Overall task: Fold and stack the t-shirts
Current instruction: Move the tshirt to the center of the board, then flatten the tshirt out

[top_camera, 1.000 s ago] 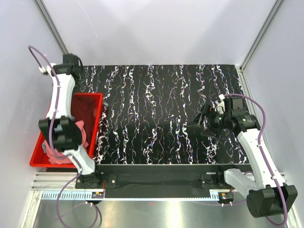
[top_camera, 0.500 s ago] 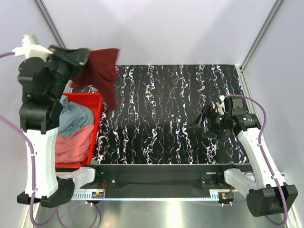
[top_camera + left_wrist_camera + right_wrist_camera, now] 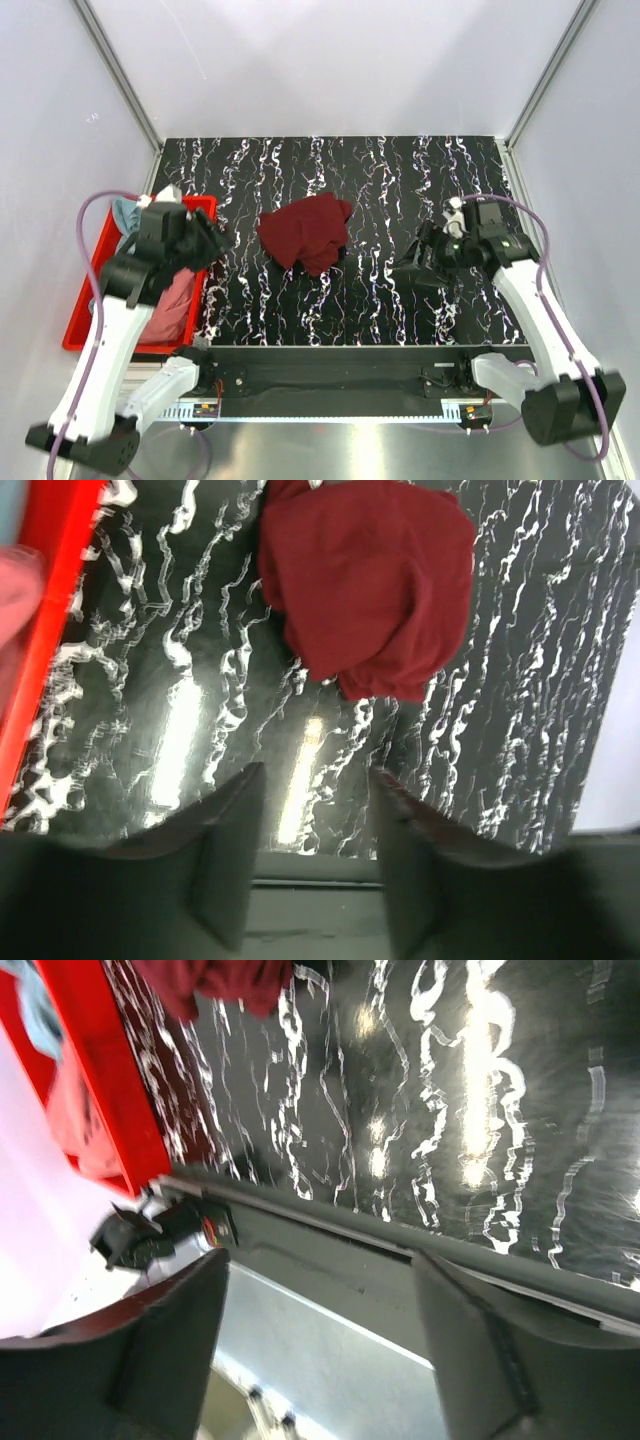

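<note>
Overhead, the maroon shirt (image 3: 305,232) lies crumpled on the counter (image 3: 400,170). The wrist views add that the left pincer (image 3: 315,775) and right pincer (image 3: 315,1260) are spread and empty.

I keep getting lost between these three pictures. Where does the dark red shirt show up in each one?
Top external: the maroon shirt lies crumpled on the table, slightly left of centre.
Left wrist: the shirt fills the upper middle.
Right wrist: only a piece of the shirt shows, at the top edge, left of centre.
Shared landmark: the red bin, to the left of the shirt in every view.
</note>
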